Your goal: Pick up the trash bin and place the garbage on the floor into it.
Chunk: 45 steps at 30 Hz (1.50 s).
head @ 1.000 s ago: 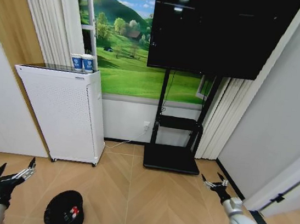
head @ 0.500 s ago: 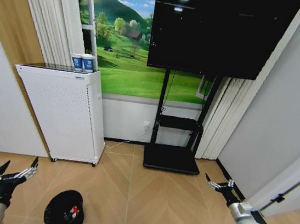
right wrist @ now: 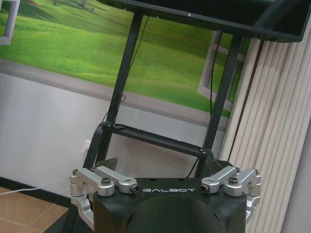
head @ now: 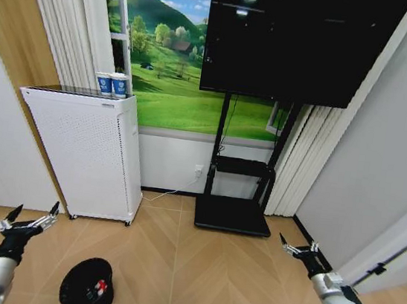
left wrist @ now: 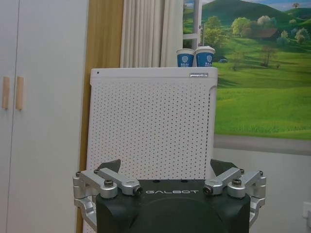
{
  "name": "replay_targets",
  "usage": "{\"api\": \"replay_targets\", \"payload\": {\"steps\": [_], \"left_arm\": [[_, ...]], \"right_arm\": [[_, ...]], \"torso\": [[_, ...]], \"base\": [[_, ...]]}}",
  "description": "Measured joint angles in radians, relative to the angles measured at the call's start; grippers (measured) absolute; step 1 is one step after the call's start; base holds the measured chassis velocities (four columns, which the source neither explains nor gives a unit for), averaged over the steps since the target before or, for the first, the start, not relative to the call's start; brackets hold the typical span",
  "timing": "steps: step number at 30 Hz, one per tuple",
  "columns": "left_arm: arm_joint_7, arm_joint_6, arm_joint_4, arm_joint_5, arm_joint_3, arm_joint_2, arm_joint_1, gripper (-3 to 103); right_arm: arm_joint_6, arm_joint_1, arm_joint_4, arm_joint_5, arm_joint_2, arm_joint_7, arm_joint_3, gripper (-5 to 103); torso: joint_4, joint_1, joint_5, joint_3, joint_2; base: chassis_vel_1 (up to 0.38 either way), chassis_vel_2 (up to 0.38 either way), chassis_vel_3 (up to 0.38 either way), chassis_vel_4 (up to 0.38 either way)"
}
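The trash bin (head: 87, 285) stands on the floor (head: 195, 271), just right of and below the left pincer (head: 28, 217), fingers apart; the right pincer (head: 297, 248), also apart, hovers well away.

left wrist view: "GALBOT" in pale letters on the black body of the left gripper (left wrist: 165, 171) | right wrist view: "GALBOT" on the black body of the right gripper (right wrist: 163, 167) | blue-and-white paper cups (left wrist: 195, 57) on the white cabinet (left wrist: 151, 121): white print, too small to read
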Motion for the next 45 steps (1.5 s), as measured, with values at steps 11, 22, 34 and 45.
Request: {"api": "replay_targets", "payload": {"steps": [11, 22, 34, 45], "left_arm": [[-0.015, 0.000, 0.027, 0.003, 0.032, 0.011, -0.030, 100], [-0.024, 0.001, 0.037, 0.003, 0.042, 0.016, -0.041, 100], [-0.026, 0.000, 0.019, 0.020, 0.042, -0.006, -0.026, 100], [-0.026, -0.002, 0.007, 0.035, 0.049, -0.021, -0.019, 100]], "right_arm": [[0.005, 0.040, -0.044, -0.041, 0.040, 0.057, -0.027, 100], [0.010, 0.049, -0.060, -0.055, 0.054, 0.072, -0.036, 100], [0.015, 0.024, -0.035, -0.069, 0.047, 0.076, -0.007, 100], [0.020, -0.002, -0.028, -0.077, 0.028, 0.074, 0.024, 100]], "torso": [[-0.0001, 0.000, 0.0003, 0.000, -0.001], [-0.0002, -0.001, 0.0004, -0.001, -0.001], [-0.0002, -0.001, 0.0011, -0.001, -0.002], [-0.0002, -0.001, 0.0010, -0.001, -0.002]], "base": [[0.021, -0.022, -0.022, 0.025], [0.172, -0.179, -0.178, 0.203], [0.317, -0.301, -0.310, 0.310], [0.363, -0.368, -0.350, 0.360]]}}
